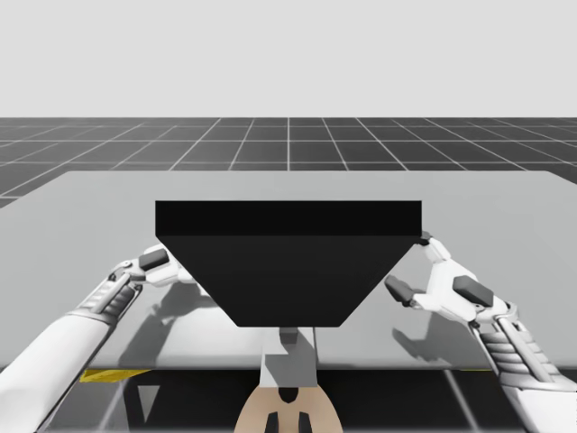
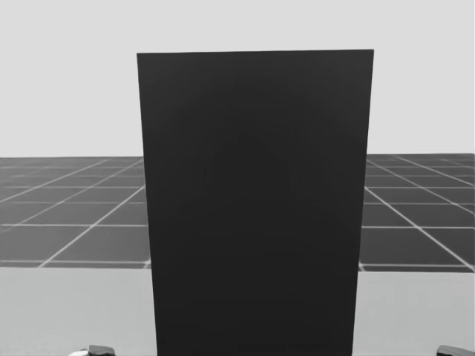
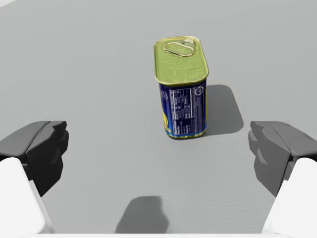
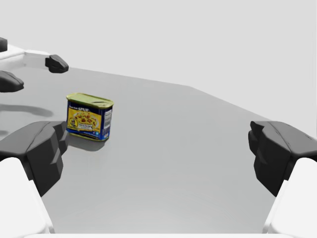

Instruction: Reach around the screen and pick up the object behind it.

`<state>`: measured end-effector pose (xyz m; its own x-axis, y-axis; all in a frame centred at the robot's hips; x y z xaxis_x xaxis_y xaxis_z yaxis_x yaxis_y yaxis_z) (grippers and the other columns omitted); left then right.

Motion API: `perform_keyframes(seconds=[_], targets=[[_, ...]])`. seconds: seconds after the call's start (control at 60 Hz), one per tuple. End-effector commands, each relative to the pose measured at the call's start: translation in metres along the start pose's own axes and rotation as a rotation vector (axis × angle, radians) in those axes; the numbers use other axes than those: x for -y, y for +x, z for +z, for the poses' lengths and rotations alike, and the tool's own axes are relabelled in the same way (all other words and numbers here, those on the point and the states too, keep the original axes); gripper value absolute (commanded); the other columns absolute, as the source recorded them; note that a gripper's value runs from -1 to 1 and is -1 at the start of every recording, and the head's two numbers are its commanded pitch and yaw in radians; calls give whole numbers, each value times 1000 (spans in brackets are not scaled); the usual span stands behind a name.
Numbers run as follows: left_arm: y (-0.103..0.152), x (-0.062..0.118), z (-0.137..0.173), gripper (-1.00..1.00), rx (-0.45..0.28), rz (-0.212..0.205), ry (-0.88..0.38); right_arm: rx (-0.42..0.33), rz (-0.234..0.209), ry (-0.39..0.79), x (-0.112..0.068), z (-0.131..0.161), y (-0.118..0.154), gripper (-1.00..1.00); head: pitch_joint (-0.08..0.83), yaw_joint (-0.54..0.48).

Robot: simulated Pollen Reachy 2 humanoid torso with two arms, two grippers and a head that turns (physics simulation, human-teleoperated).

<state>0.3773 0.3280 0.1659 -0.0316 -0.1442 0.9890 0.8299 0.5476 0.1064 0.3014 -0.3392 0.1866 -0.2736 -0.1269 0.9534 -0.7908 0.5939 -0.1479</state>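
My left arm comes in over the near left edge of the grey table and slants forward and inward. My right arm does the same from the near right, wrist bent towards the middle. The left gripper sits just beside the left edge of the black screen, and the right gripper is just beside its right edge. Both are spread wide and hold nothing. The screen stands upright across the middle of the table, between the two grippers. Behind it, on the far side, a blue rectangular can with a yellow-green pull-tab lid stands upright on the table. It is ahead of the left gripper, about centred between its dark fingers but short of touching them. In the right wrist view the can is further ahead, off to one finger's side, with the left gripper beyond it.
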Motion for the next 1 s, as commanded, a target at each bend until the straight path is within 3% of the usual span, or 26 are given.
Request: perform_keyframes(seconds=[0.017, 0.367, 0.533, 1.0], targets=[[-10, -4, -31, -1000, -38, 12, -26, 103, 12, 43, -2, -2, -3, -1000, 45, 44], [-12, -10, -80, -1000, -66, 8, -48, 107, 28, 55, -5, -4, -6, -1000, 62, 47], [-17, -5, -102, -1000, -72, 18, -71, 109, 38, 66, -8, -6, -7, -1000, 73, 46], [-27, -1, -140, -1000, -103, 24, -98, 117, 59, 72, -9, -5, -10, -1000, 91, 34]])
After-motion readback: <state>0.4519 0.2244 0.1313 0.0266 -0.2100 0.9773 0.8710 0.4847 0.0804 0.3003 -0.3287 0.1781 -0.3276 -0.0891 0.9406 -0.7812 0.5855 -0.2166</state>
